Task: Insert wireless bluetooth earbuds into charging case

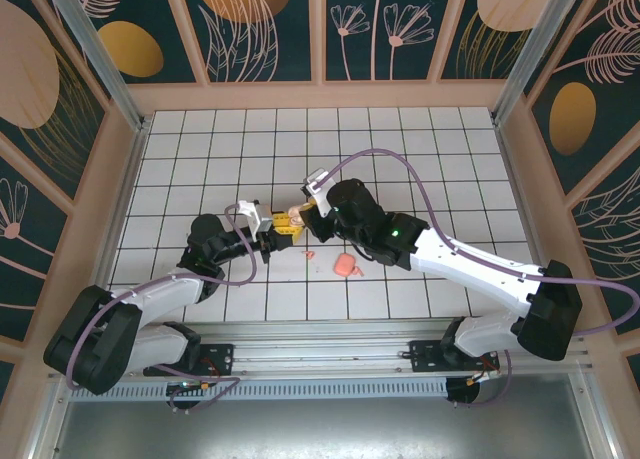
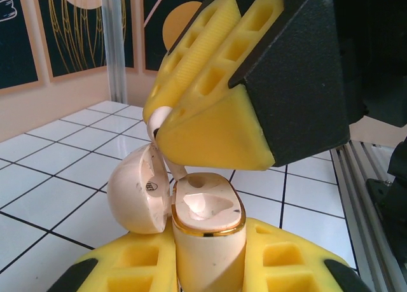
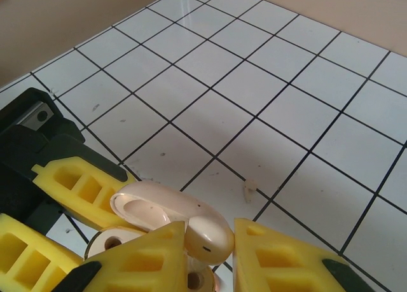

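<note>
my right claw is clenched on one earbud, a smooth pale cream bead with a tiny dark dot, just above the charging case. my left claw grasps that case upright: cream shell, gold rim, domed lid swung open sideways. my yellow fingers cover much of the bud. whether its stem touches the rim i cannot tell. the case's base is cut off below.

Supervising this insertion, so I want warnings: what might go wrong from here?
The earbud sits at the very tips of the right end effector, so it may twist or slip and miss the case. The right fingers hang close over the open lid and may knock it shut.
</note>
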`<state>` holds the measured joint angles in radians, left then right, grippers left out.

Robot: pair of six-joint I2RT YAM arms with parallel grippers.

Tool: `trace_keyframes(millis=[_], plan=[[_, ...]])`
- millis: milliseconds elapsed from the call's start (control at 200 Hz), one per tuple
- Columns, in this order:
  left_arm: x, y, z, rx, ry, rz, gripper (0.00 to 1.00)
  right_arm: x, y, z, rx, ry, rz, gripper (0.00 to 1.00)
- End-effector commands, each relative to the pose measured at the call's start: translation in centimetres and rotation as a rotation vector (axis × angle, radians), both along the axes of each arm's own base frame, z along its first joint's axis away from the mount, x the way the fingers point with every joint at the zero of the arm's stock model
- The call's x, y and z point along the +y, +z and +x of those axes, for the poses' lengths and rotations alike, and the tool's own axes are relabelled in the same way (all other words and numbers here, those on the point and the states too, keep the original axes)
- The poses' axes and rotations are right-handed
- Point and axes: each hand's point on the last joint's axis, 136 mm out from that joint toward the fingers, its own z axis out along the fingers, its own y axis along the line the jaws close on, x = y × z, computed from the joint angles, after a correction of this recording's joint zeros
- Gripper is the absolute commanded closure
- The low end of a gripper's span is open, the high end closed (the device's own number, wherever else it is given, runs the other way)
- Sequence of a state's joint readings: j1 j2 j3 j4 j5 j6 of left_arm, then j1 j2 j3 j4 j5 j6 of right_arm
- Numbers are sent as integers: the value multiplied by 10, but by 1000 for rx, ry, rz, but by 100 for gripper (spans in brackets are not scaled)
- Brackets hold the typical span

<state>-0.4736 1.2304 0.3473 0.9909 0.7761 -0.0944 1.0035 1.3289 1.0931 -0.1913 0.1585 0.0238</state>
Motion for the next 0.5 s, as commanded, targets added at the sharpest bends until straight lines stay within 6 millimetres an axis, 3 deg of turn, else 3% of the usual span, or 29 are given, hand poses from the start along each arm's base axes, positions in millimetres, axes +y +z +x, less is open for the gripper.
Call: trace_keyframes(millis=[0,260,495], plan=[[-1,21,3,-64,13,-45,91,-3,8,-10,-14,25,-14,79],[-1,20,3,-61,12,-43,91,-7,10,-12,-17,23,-21,79],[-1,20,3,-63,7,-41,91,-12,29,-13,-46,20,30,78]])
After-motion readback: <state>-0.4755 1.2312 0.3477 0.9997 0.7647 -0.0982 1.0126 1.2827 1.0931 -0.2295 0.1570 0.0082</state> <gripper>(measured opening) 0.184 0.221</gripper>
